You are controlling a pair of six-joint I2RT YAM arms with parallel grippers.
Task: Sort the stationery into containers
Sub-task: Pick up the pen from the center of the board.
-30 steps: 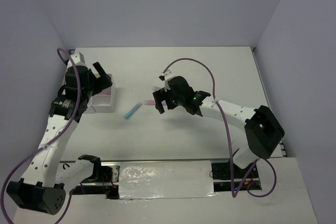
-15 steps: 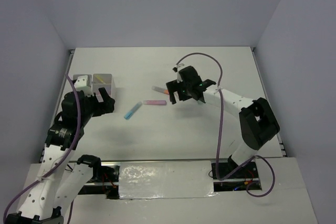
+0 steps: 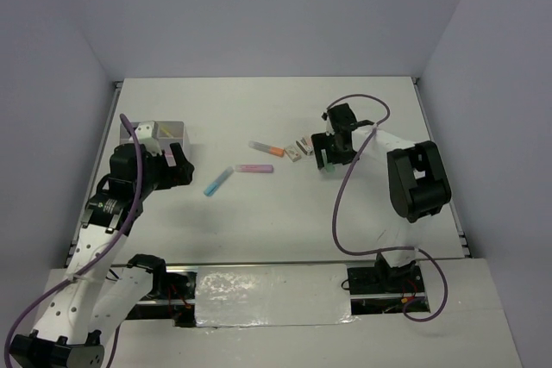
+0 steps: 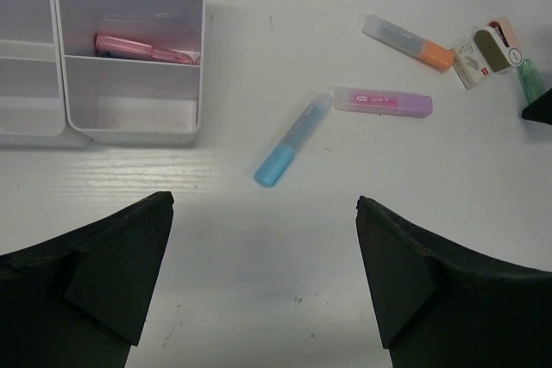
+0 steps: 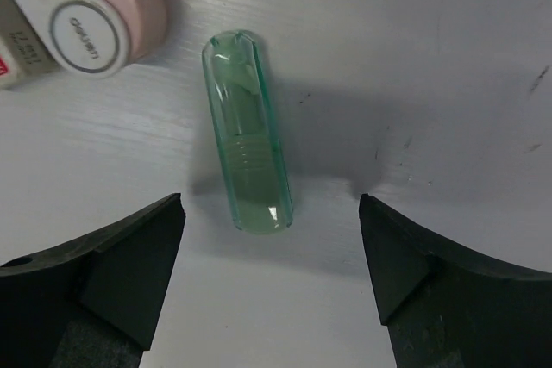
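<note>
A white, faintly wood-grained flat surface (image 3: pixel 285 213) fills the middle of the top view. Plain pale lavender-grey walls (image 3: pixel 276 15) close it in at 9, 12 and 3 o'clock. A glossy, crinkled white strip (image 3: pixel 276 295) lies along its 6 o'clock edge. The light is soft and even, and the shadows on the surface are faint and blurred.

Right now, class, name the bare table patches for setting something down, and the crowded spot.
Bare: far strip behind the organizer; gap between organizer and orange-tipped marker; near stretch in front of the blue marker. Crowded: stapler, small box, green marker.
</note>
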